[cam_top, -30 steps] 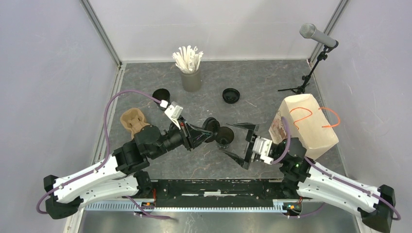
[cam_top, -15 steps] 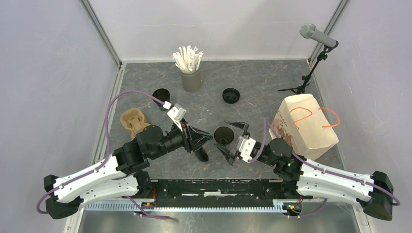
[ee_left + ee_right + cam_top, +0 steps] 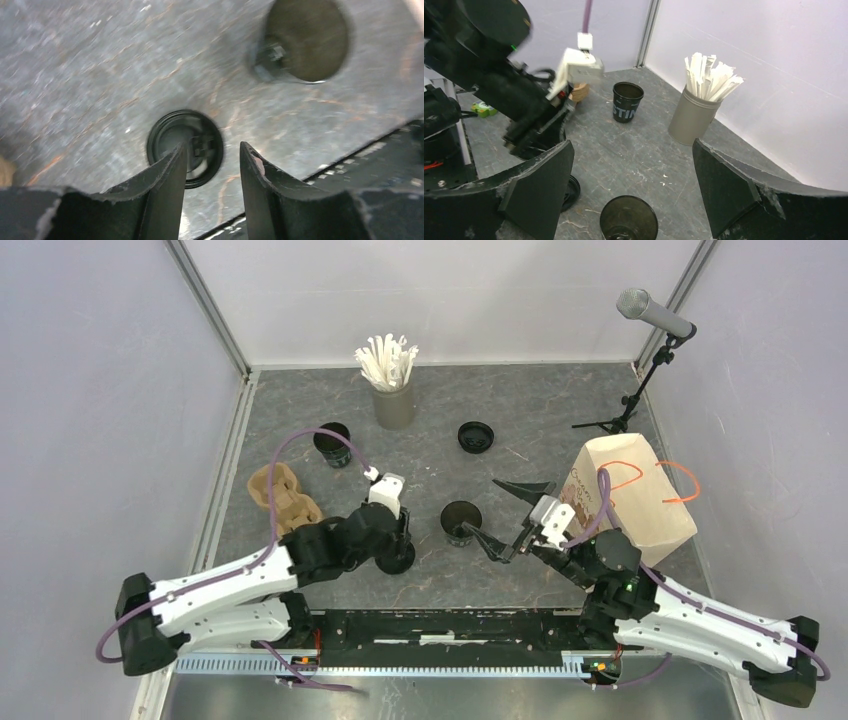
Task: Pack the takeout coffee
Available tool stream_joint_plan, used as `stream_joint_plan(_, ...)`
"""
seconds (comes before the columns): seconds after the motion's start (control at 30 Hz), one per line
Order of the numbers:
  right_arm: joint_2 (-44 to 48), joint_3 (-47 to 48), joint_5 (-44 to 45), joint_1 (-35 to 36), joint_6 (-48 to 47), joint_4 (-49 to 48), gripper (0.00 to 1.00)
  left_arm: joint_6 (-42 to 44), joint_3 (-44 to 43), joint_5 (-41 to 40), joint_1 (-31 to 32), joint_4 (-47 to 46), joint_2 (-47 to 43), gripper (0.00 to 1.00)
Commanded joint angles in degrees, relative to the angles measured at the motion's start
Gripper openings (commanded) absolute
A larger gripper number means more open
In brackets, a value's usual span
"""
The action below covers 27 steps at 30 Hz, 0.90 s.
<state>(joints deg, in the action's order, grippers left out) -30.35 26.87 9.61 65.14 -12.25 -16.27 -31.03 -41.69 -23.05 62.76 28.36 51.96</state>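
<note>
While the left hand hangs half-parted, gripping nothing, over a flat lid on the desk, the lidless cup stands upright at its two o'clock. It is nearer the wide-open right hand, at that hand's nine o'clock.

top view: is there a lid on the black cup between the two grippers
No, the cup stands open-topped, its dark inside showing, with nothing covering its rim.

Lid lies on table, just left of open cup. Second cup stands behind left; carrier far left; bag right.
</note>
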Motion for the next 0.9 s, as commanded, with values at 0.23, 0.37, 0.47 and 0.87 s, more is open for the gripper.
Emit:
stream_joint_plan(0.23, 1.63, 4.08, 1.69, 0.19, 5.22, 5.81, 0.95, -6.38, 7.05, 3.91, -12.56, -0.19, 9.88, 0.42)
stream_joint_plan(0.37, 2.74, 3.63, 2.17, 0.16, 4.88, 5.77, 0.95, -5.46, 8.37, 4.64, -14.69, -1.29, 12.17, 0.42)
stream_joint_plan(0.47, 2.88, 3.54, 2.29, 0.19, 4.44, 5.68, 0.95, -5.1, 9.34, 5.89, -15.52, -3.05, 13.22, 0.42)
stream_joint_plan(0.87, 1.31, 3.8, 2.4, 0.16, 4.78, 5.7, 0.95, -3.42, 10.31, 7.63, -15.97, -7.73, 20.37, 0.43)
